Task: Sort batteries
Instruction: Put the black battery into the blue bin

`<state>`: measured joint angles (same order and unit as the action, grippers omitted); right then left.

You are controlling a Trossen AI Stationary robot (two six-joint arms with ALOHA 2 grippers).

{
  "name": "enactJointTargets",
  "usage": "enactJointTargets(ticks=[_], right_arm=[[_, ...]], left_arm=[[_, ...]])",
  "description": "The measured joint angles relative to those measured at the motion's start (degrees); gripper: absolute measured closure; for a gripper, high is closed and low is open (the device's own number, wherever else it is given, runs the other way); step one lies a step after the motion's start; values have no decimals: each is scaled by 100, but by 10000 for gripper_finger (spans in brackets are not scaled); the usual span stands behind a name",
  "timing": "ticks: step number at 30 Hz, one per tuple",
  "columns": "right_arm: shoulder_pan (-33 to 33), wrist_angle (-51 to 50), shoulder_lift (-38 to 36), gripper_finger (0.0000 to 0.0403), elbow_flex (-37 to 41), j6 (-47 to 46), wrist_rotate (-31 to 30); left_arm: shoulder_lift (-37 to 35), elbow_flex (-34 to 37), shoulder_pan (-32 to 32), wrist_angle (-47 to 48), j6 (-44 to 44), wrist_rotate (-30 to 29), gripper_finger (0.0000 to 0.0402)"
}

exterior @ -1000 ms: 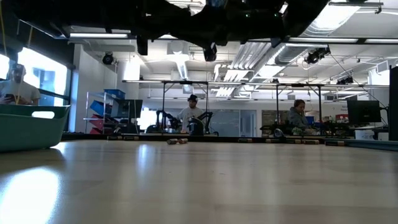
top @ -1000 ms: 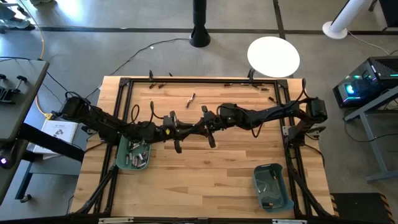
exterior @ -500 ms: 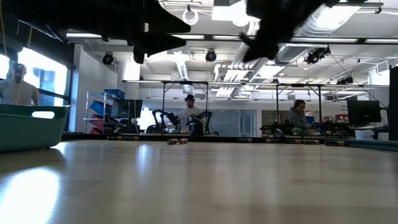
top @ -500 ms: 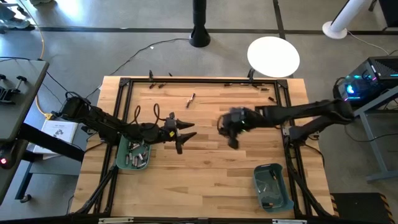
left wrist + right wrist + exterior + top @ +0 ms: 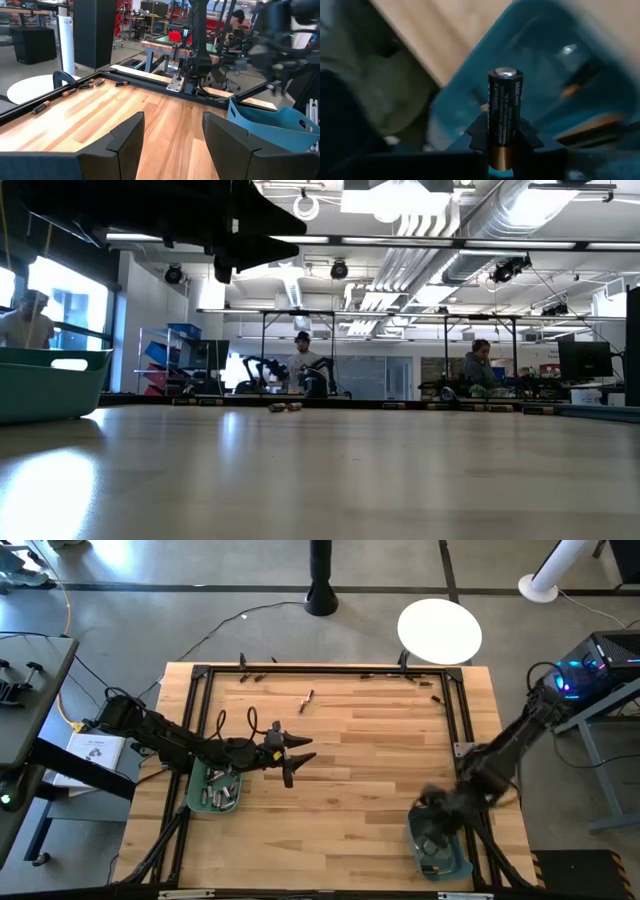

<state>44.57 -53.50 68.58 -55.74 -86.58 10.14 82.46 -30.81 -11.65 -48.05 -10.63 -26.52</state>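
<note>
1. High view: the left gripper hangs left of centre above the pale wooden table, its two dark fingers spread apart and empty, just right of the teal plastic bin at left, which holds several small cylindrical batteries. The right gripper is blurred over the second teal plastic bin at lower right. Loose batteries lie near the table's upper edge.

2. Low view: the left bin's rim shows at the left edge; two batteries lie far back at centre. People sit at benches behind.

3. Left wrist view: the parted dark fingers frame bare wood; dark, copper-ended batteries lie along the black frame at left, and the far bin stands at right.

4. Right wrist view: the right gripper's fingers are clamped on one upright black battery with a copper end, at frame centre, above the teal bin.
</note>
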Motion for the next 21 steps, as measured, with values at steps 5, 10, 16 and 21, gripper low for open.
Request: enactJointTargets(ticks=[5,10,16,21], right_arm=[[803,1222,270,374,640,-1713,-109],[1020,2536,589,374,1370,-2145,-53],[980,2645,879,361,1715,-2165,45],[972,2582,986,330,1735,-2117,47]], left_arm=[[0,0,1,21,99,-10,209],[0,0,-1,23,186,-12,209],[0,0,-1,30,190,-99,209],[0,-2,1,30,192,-270,209]])
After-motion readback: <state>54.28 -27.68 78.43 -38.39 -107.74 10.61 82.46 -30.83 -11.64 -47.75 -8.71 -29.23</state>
